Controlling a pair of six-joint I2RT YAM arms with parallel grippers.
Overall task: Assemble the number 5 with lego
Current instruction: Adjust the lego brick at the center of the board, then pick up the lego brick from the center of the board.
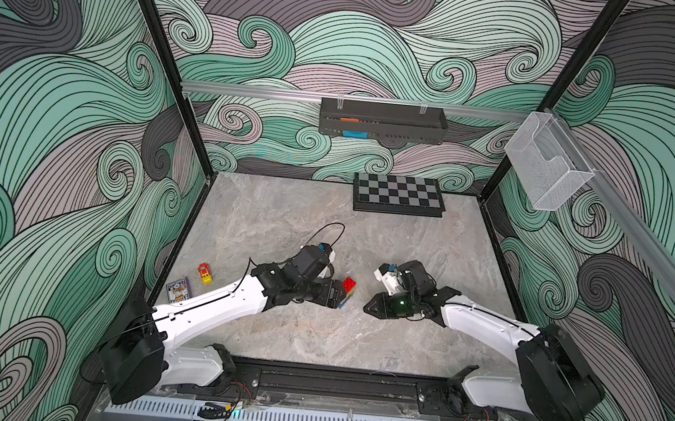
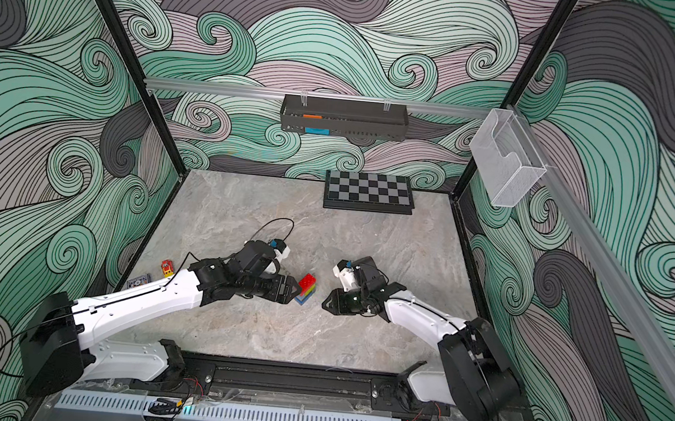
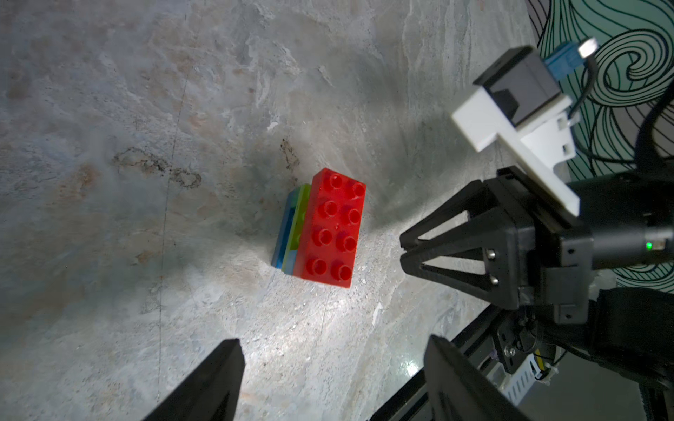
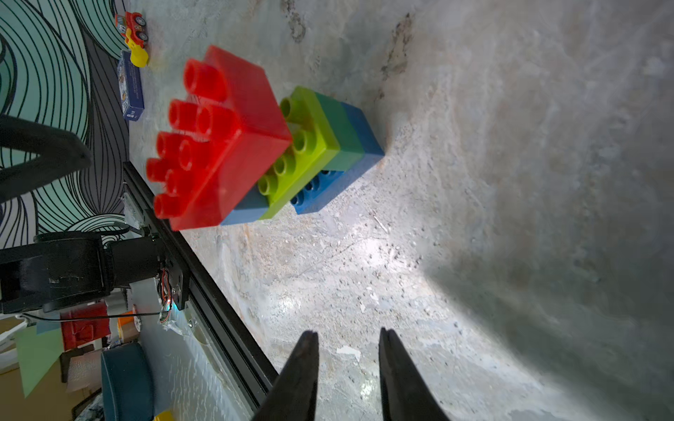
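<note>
Red caps the stack I'm watching: five bricks standing on the table between my two grippers, touched by neither. My left gripper sits just left of it, fingers spread wide and released, nothing between them. My right gripper is a little further off on the right, its fingers parted only narrowly and holding nothing. From the table upward I see a dark blue brick, a dark green one, a lime brick, a light blue one and the red brick, studs upward. Long bricks run near to far, slightly askew. Grey marbled tabletop; swirl-patterned walls enclose it. A chessboard lies far off; a toy car and card box sit at the left edge.
</note>
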